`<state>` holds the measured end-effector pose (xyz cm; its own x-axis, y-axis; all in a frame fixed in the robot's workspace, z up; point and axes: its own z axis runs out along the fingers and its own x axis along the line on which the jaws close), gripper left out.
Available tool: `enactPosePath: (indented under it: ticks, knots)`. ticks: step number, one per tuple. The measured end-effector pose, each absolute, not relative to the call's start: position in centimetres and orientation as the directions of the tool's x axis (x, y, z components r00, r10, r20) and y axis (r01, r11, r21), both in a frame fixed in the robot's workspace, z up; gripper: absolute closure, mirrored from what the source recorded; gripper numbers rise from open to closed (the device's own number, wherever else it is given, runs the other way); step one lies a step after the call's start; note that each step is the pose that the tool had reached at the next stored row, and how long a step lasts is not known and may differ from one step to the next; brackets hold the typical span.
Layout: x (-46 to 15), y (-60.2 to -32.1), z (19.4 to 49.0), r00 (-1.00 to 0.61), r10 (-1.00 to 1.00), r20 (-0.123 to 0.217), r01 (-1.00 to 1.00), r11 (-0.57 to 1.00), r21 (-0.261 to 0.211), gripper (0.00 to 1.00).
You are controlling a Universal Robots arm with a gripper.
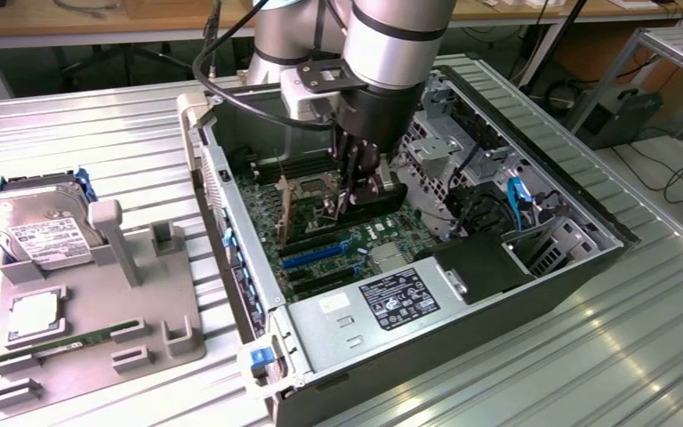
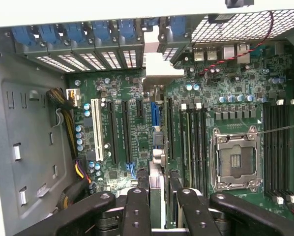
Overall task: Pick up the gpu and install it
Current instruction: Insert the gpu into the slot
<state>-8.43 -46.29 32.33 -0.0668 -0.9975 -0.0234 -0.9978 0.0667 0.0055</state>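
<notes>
My gripper (image 1: 359, 197) reaches down inside the open computer case (image 1: 579, 267) over the motherboard (image 1: 317, 245). It is shut on the gpu (image 1: 380, 203), which stands upright on its edge between the fingers. In the wrist view the gripper (image 2: 161, 199) holds the gpu (image 2: 157, 184) edge-on as a thin strip. The card's silver end bracket (image 2: 159, 66) reaches toward the rear slot openings. The card hangs in line with the blue expansion slot (image 2: 154, 115); whether it touches the slot I cannot tell.
A grey parts tray (image 1: 140, 311) at the exterior view's left holds a hard drive (image 1: 33, 227), a processor (image 1: 33, 316) and a green RAM stick (image 1: 68, 342). In the case are the power supply (image 1: 395, 298), the open CPU socket (image 2: 235, 162) and further slots (image 2: 110, 132).
</notes>
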Motion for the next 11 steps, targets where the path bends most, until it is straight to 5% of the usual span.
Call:
enactPosePath:
  ticks: [11]
  knots:
    - [-8.51, -46.37, 32.09, -0.067, -0.997, -0.023, -0.998, 0.067, 0.005, 0.73]
